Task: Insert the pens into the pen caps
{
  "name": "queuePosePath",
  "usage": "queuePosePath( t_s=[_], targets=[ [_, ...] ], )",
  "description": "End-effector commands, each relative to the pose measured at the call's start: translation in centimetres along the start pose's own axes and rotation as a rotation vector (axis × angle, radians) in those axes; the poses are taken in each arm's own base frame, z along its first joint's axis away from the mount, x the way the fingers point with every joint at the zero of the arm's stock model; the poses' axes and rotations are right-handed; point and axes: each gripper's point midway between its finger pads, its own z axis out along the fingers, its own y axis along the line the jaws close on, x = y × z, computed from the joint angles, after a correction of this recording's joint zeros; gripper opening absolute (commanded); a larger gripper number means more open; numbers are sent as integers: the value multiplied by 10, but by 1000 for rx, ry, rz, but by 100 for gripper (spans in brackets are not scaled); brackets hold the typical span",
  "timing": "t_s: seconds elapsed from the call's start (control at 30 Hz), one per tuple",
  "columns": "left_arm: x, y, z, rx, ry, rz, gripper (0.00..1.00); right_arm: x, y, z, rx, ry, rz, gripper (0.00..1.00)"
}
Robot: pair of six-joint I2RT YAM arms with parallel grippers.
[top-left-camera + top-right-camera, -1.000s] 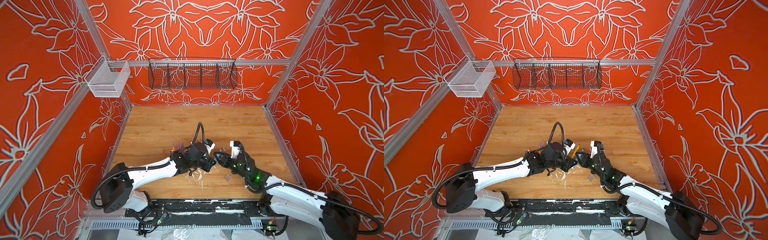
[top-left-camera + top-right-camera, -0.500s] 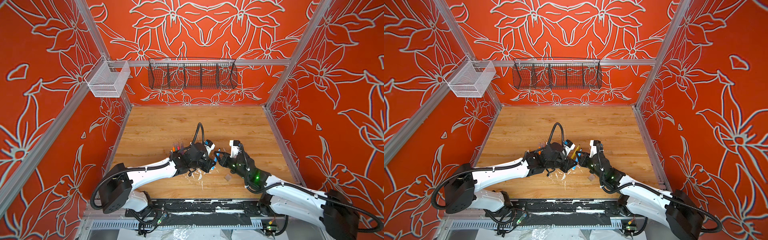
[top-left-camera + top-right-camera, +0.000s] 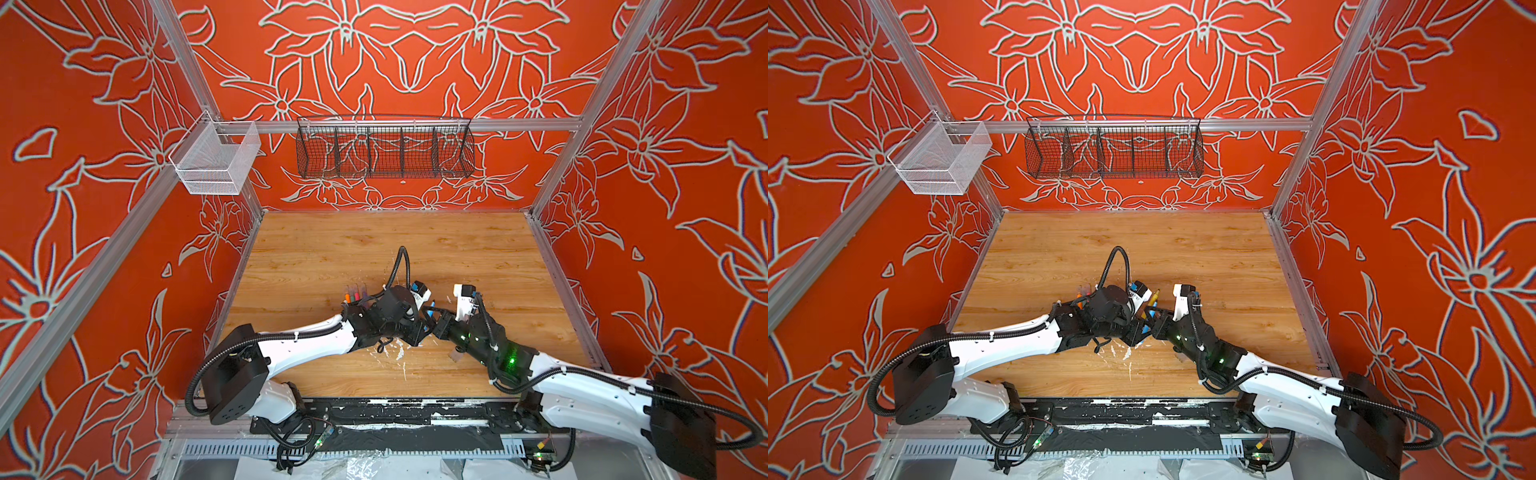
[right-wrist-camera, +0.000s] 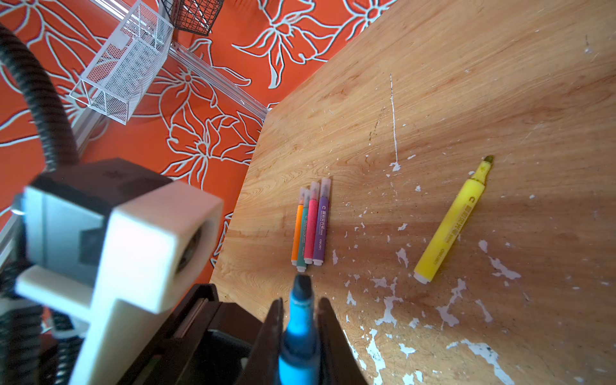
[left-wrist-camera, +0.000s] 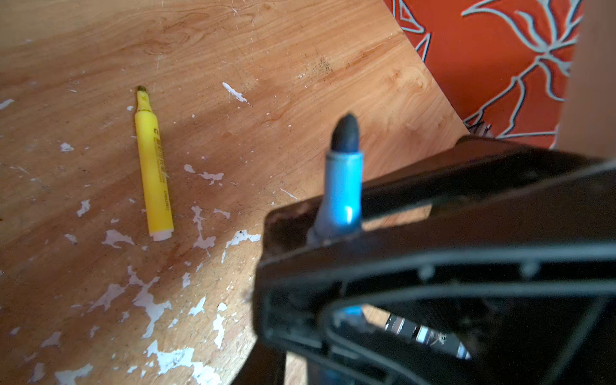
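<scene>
My right gripper (image 4: pixel 300 313) is shut on the uncapped blue pen (image 4: pixel 300 320), whose dark felt tip sticks out past the fingers. In both top views the two grippers meet at the table's front middle, the left gripper (image 3: pixel 420 332) right against the right gripper (image 3: pixel 435 323). The left wrist view shows the blue pen (image 5: pixel 343 186) through dark finger parts, and the left jaws are hidden. A yellow pen (image 4: pixel 453 220) lies uncapped on the wood. Orange, green, pink and purple pens (image 4: pixel 310 226) lie side by side with clear pen caps (image 4: pixel 315 190) on them. One loose pen cap (image 3: pixel 456 355) lies beside the right arm.
White paint flecks (image 3: pixel 395 353) mark the wooden table (image 3: pixel 374 249) near the grippers. A white mesh basket (image 3: pixel 216 162) hangs on the left wall and a black wire basket (image 3: pixel 384 149) on the back wall. Orange walls enclose three sides.
My right gripper has closed on the blue pen between the two grippers. Both arms have barely moved.
</scene>
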Motion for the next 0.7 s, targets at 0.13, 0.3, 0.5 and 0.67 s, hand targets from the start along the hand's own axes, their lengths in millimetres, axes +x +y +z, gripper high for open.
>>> queuePosePath(
  t_s=[0.13, 0.3, 0.5, 0.67],
  targets=[
    [-19, -9, 2, 18, -50, 11, 0, -5, 12, -4, -21, -28, 1, 1],
    [-18, 2, -11, -40, -86, -3, 0, -11, 7, -14, 42, -24, -63, 32],
    [-5, 31, -32, -139, -119, -57, 0, -15, -20, -42, 233, 36, -199, 39],
    [10, 53, -44, -163, -139, -123, 0, -1, -52, -65, 370, 139, -248, 39]
  ],
)
